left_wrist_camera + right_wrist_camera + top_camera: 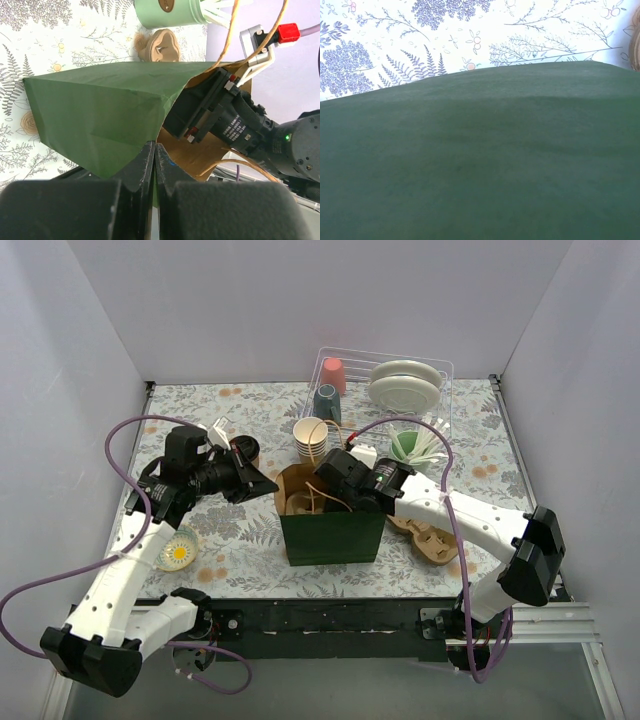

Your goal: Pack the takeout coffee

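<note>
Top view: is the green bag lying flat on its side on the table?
No, the green bag stands upright on the table with its mouth open toward the camera.

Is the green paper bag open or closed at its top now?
Open. The top view shows the green bag standing upright with its brown inside visible, and the left gripper pinches its rim.

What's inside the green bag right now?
The green bag shows brown lining, twine handles and the right gripper reaching in. No lidded cup shows there, but the floor is hidden by its walls and that gripper.
</note>
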